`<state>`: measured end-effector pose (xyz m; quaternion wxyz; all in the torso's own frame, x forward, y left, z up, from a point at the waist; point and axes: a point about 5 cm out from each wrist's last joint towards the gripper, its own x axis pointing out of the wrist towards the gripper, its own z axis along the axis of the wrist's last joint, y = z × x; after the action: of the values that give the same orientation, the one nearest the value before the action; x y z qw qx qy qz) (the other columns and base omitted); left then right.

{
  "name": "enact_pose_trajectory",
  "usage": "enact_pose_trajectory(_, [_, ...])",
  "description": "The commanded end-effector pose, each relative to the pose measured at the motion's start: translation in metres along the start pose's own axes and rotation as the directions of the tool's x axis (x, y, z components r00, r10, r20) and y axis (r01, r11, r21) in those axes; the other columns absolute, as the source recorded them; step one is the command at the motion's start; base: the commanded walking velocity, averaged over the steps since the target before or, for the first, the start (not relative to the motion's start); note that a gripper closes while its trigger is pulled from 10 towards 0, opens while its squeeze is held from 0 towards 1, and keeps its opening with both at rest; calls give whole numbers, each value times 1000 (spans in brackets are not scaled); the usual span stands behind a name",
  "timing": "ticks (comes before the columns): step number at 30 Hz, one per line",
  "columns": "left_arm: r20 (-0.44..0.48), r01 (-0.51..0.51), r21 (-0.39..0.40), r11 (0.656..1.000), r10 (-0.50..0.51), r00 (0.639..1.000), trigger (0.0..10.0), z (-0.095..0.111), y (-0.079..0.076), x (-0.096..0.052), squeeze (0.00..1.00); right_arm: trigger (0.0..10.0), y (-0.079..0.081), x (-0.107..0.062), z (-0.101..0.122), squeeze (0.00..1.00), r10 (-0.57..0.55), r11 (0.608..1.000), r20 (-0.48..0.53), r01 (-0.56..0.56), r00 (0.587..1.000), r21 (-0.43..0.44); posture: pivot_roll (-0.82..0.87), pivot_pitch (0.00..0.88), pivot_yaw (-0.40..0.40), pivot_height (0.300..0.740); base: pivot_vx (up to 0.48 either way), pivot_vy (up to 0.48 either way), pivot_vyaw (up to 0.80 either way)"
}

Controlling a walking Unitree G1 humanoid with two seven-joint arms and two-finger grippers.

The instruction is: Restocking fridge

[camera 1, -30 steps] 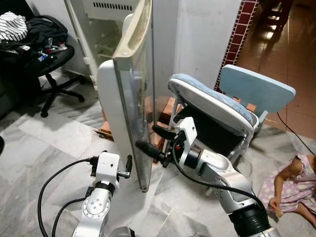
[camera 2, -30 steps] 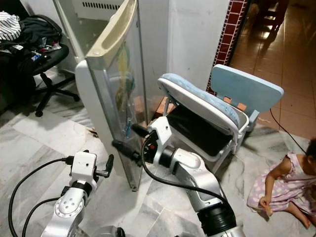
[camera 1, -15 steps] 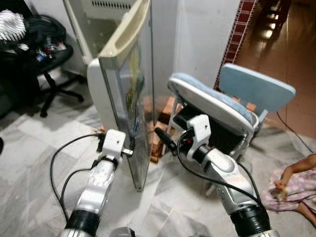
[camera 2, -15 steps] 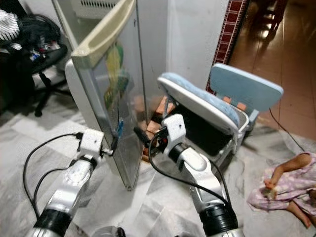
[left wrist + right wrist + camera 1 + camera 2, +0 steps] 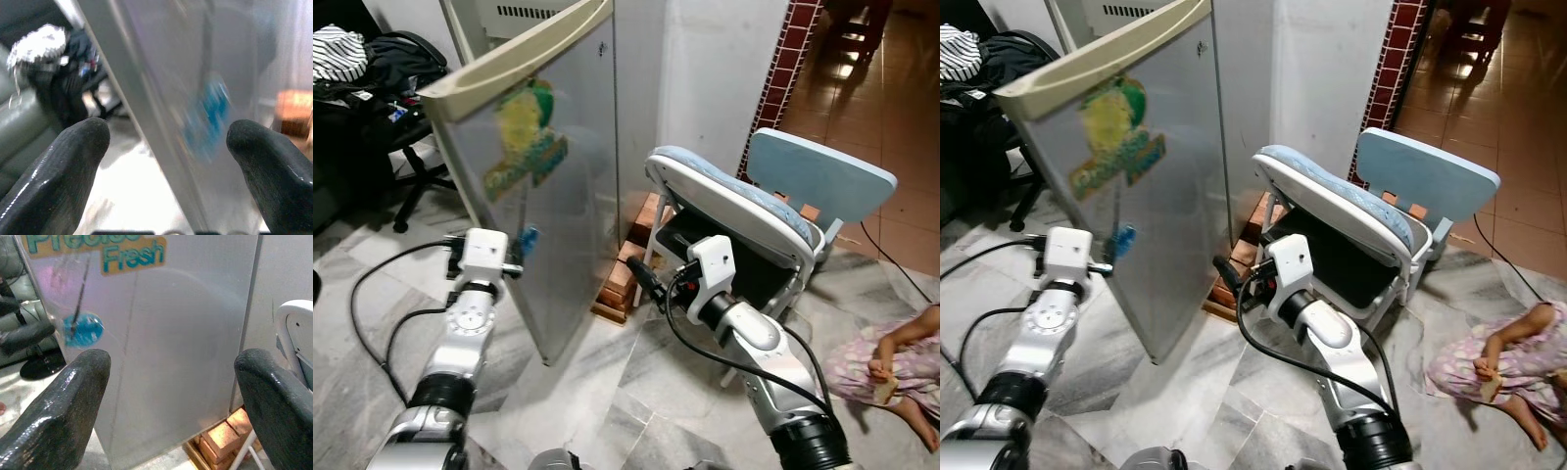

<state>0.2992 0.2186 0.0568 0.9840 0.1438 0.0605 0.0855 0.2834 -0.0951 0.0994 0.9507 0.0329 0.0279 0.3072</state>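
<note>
- My left gripper [image 5: 166, 161] is up at the free edge of the fridge door [image 5: 558, 186]; its two fingers [image 5: 58, 166] stand wide apart with nothing between them but the door's edge, which runs just ahead of them.
- In the left wrist view the picture is blurred, so I cannot tell whether either finger actually touches the door.
- A small blue sticker [image 5: 528, 237] sits on the door face just beside that gripper, and a larger yellow and green sticker [image 5: 524, 137] is higher up on the same face.
- My right gripper [image 5: 171, 396] is on the other side of the door, near its lower part, pointing at the grey face; its fingers [image 5: 63, 406] are spread wide and hold nothing.
- A stack of bricks [image 5: 619, 279] lies on the floor just below and ahead of the right gripper, under the fridge's corner.
- A folded chair [image 5: 744, 211] with a pale blue seat leans close behind my right arm.
- An office chair [image 5: 391, 88] heaped with clothes stands well off beyond my left arm.
- A child [image 5: 891, 357] sits on the marble floor [image 5: 597, 411], out past my right elbow.
</note>
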Motion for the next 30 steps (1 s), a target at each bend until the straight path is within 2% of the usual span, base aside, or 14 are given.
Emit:
enact_pose_trajectory(1, [10,-25,-30,999,25,1000,10000,-3,1,-9,0,10000,0,0,-2,0,1,1000,-6,-1,1000,-7,-63,25,53,740,0,0,0])
enact_pose_trajectory(3, [20,-29,-53,998,30,999,10000,-5,-2,-19,0,10000,0,-1,-4,0,2,1000,-17,-2,1000,-11,-54,28,50,740,0,0,0])
enact_pose_trajectory(5, [19,-35,-108,994,38,999,10000,-6,-7,-31,0,10000,-3,-3,-6,0,-20,1000,-24,20,1000,22,-55,27,49,740,0,0,0])
enact_pose_trajectory(7, [42,-36,-148,988,43,998,10000,2,-10,-39,0,10000,-13,-5,-4,0,-93,995,-6,93,996,33,-54,26,46,740,0,0,0])
enact_pose_trajectory(12, [89,-29,-175,984,45,995,10000,17,-11,-41,0,10000,-31,-11,-4,0,-237,969,6,235,972,73,-52,18,48,740,0,0,0])
enact_pose_trajectory(18, [100,11,-178,984,7,995,10000,24,-19,-42,0,10000,-42,-15,-4,0,-335,942,10,335,942,37,-52,13,53,740,0,247,0])
enact_pose_trajectory(21, [93,17,-191,981,1,996,10000,28,-22,-45,0,10000,-53,-19,-8,0,-452,889,-11,451,892,83,-57,5,59,740,0,277,0])
enact_pose_trajectory(30, [85,27,-198,980,-11,996,10000,31,-24,-46,0,10000,-58,-24,-8,0,-495,866,6,493,869,84,-56,0,52,740,0,350,0])
